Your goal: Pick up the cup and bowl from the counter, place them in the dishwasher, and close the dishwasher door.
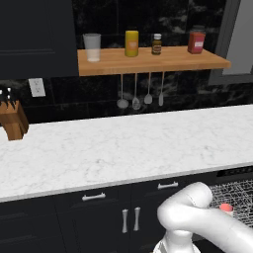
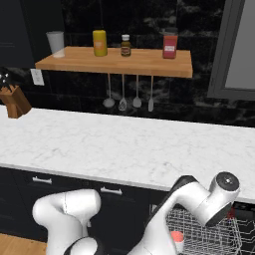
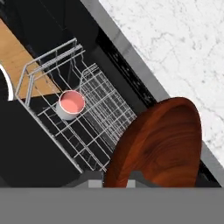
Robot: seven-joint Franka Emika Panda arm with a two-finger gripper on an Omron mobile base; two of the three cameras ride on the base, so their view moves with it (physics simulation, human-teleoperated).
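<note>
1. Presently, the gripper (image 3: 112, 183), at the bottom centre of the hand view: jaws drawn nearly together, pinching the rim of the bowl (image 3: 159, 146). One dark fingertip shows on either side of the rim's lower edge.
2. The bowl: dark red-brown, shallow, held on edge so that its hollow faces the camera. It occupies the lower right of the hand view, rising up and rightward from the jaws; its long axis runs from lower left to upper right of that frame.
3. The wire rack (image 3: 94, 122): grey, drawn out from the dishwasher (image 3: 118, 65). It lies to the upper left of the jaws in the hand view, below and beyond the bowl's left edge. This is the relation that governs the coming move, by my judgement: the bowl must travel toward the open rack area just beside its left rim, then be let down.
4. The cup (image 3: 71, 104): pale with a pink top, standing upright in the rack, in the left-middle of the hand view, apart from the bowl. Also seen at the lower right of the left base view (image 1: 226, 208) and at the bottom of the right base view (image 2: 177, 239).
5. The counter (image 1: 123, 143): white marble, across the middle of both base views.
6. Remaining, as judged: bowl to be racked, door to be closed.
</note>
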